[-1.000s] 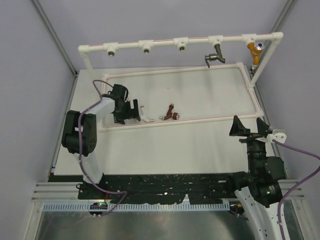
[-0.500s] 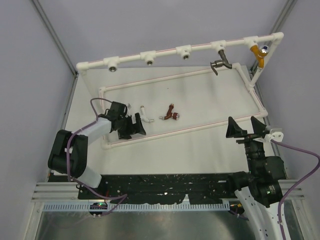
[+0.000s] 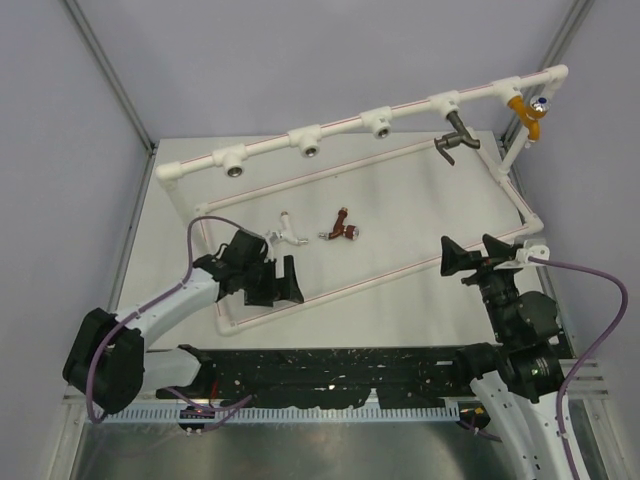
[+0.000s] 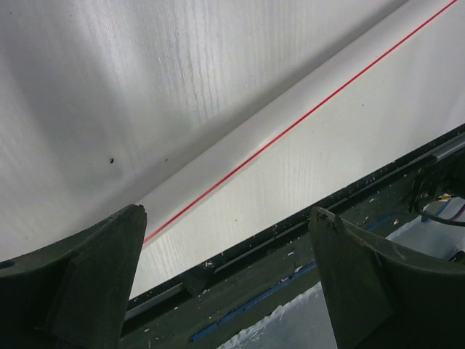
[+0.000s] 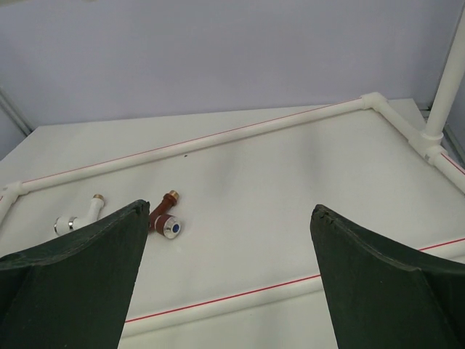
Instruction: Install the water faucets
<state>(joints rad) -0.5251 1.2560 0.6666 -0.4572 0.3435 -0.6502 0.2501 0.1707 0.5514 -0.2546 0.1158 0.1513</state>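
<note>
The white faucet (image 3: 283, 232) and the reddish-brown faucet (image 3: 342, 227) lie loose on the table inside the white pipe frame (image 3: 400, 268). In the right wrist view the white faucet (image 5: 76, 218) and the brown one (image 5: 163, 215), with its blue-and-silver knob, show at left. My left gripper (image 3: 275, 285) is open and empty, right at the frame's near pipe (image 4: 240, 145). My right gripper (image 3: 473, 255) is open and empty above the frame's near right part, its fingers (image 5: 73, 283) framing the table. The top rail has three bare tee sockets (image 3: 309, 148).
A dark faucet (image 3: 455, 135) and an orange one (image 3: 530, 108) hang from the top rail's right end. The frame sits skewed, with its left end nearer me. The black table edge and rail (image 4: 305, 247) run just below the left gripper. Grey walls stand close around.
The pipe frame has swung, its left end coming toward me and its right end staying about in place. My left gripper has pulled back near and right. My right gripper has shifted left. The loose faucets have barely moved.
</note>
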